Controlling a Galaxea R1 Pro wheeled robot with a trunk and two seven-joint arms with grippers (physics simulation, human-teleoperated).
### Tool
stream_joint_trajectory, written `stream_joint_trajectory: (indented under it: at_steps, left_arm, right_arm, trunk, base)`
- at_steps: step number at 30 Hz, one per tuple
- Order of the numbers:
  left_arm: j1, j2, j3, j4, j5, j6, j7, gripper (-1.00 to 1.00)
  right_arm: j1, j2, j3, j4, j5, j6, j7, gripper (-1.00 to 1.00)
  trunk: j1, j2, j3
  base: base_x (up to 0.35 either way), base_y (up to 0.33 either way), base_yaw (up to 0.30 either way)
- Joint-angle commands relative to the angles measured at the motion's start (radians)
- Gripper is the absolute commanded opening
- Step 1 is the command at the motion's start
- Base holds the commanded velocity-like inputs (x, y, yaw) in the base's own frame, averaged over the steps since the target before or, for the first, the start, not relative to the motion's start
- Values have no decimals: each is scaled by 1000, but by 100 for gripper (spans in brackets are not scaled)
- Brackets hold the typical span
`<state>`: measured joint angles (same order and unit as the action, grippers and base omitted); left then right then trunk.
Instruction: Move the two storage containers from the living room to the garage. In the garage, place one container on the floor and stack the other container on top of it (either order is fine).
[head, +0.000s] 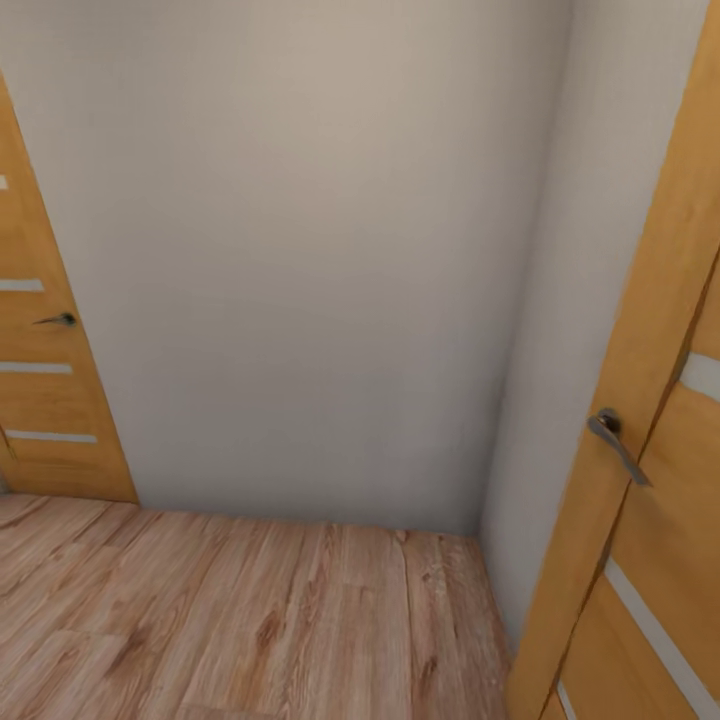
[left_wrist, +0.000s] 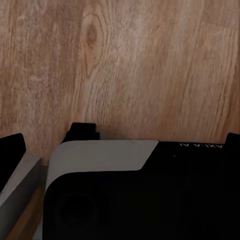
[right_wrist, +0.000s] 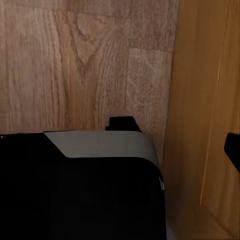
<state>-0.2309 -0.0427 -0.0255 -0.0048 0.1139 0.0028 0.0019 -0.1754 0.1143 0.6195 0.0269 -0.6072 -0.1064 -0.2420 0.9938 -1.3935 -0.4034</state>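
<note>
Two wooden doors frame the head view. At nine o'clock stands the left door (head: 45, 390), honey-coloured with pale horizontal inlays and a small dark lever handle (head: 58, 320). Between the doors, filling twelve o'clock, a bare pale grey wall (head: 300, 260) meets a second wall at a corner toward two o'clock. Light wood plank flooring (head: 250, 620) runs along six o'clock. At three o'clock the right door (head: 650, 480) stands close to the camera, with a metal lever handle (head: 615, 440).

Neither orange-red storage container is in sight, so which way they lie from either tool, how their long axes run, and which arm is nearer cannot be told. My judgement is that the robot is in transit through a hallway corner, and that the next move is one of the base, not of the arms: turn away from the blank wall, probably toward one of the doors.

From the left wrist, a dark body with a grey panel (left_wrist: 100, 155) covers the lower part of the picture over plank flooring (left_wrist: 125, 65); whether the left tool's fingers are apart or together I cannot tell. From the right wrist, a like grey panel (right_wrist: 100, 145) sits over planks (right_wrist: 75, 60), with honey-coloured door wood (right_wrist: 205, 100) just beside it; the right tool's state I cannot tell either
</note>
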Motion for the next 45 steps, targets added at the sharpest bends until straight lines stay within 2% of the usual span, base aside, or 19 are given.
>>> stream_joint_trajectory:
  at_steps: [1, 25, 45]
  left_arm:
    - [-1, 0, -3, 0, 10, 0, 0, 100]
    - [-1, 0, -3, 0, 10, 0, 1, 100]
    - [-1, 0, -2, 0, 13, 0, 3, 100]
  right_arm:
    - [-1, 1, 8, 3, -9, -6, 0, 100]
    - [-1, 2, 8, 3, -9, -6, 0, 100]
    - [-1, 2, 8, 3, -8, -6, 0, 100]
  trunk:
    - [1, -1, -1]
    - [1, -1, -1]
    - [1, -1, -1]
  base:
    - [317, 0, 245]
    - [310, 0, 52]
    - [16, 0, 266]
